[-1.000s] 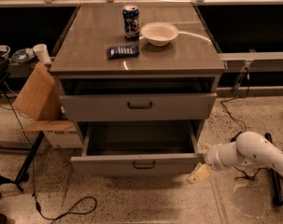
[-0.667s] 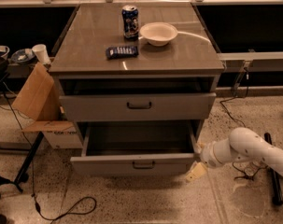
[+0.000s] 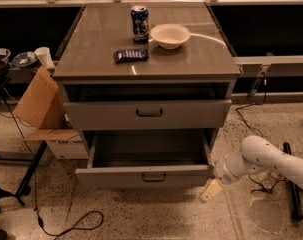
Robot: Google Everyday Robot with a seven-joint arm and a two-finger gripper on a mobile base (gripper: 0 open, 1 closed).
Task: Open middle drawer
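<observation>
A grey metal cabinet is seen from the front and slightly above, with the robot's pale pincer (image 3: 211, 189) held low near the floor by the cabinet's right front corner; the pincer is wide open. Just left of the pincer lies the right end of the middle drawer (image 3: 116, 176), which is shown pulled well out; whether the two touch cannot be told. The drawer is wide, with a low flat grey front, a small dark bar handle (image 3: 153, 177) at its centre, further left of the pincer, and a deep grey tray behind. It is judged to be stiff sheet metal, fairly heavy, sliding straight on runners and not fragile. Its smooth front would likely be slippery, so the bar handle is the place to be gripped. Above and left of the pincer, a taller-fronted drawer (image 3: 191, 115) is seen slightly ajar. Higher still, the tabletop (image 3: 206, 59) carries a can (image 3: 139, 23), a bowl (image 3: 169, 35) and a dark packet (image 3: 131, 55).
</observation>
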